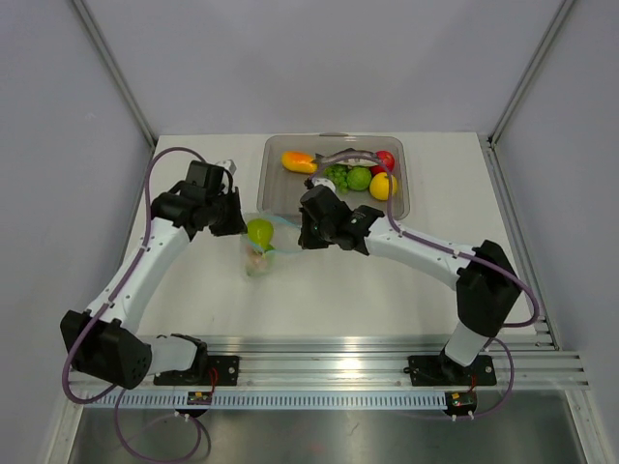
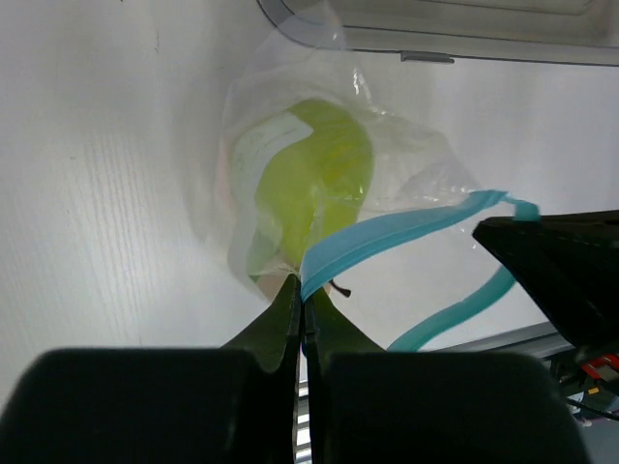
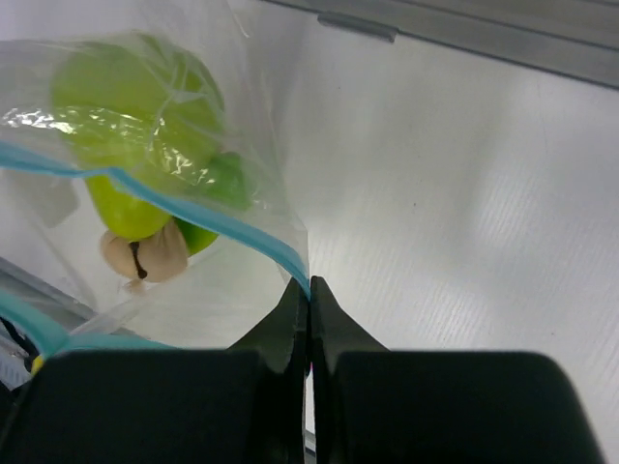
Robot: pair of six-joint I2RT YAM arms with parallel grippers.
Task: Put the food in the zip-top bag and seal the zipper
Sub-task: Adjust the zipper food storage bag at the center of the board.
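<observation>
Left jaws are pinching shut on one end of the zipper point(image 2: 387, 237), right jaws on the other end. The bag point(image 1: 257, 259) is hanging from both jaws just before the tray's point(image 1: 280, 193) near left corner, holding a green pear point(image 1: 259, 232); other food point(image 1: 360, 178) is sitting inside the tray.

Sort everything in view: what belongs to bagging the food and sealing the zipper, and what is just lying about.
Job: zip-top bag, zipper, green pear inside it, food in the tray, left gripper and right gripper, both shut on the zipper.
Lying about: clear tray, table, aluminium rail.
</observation>
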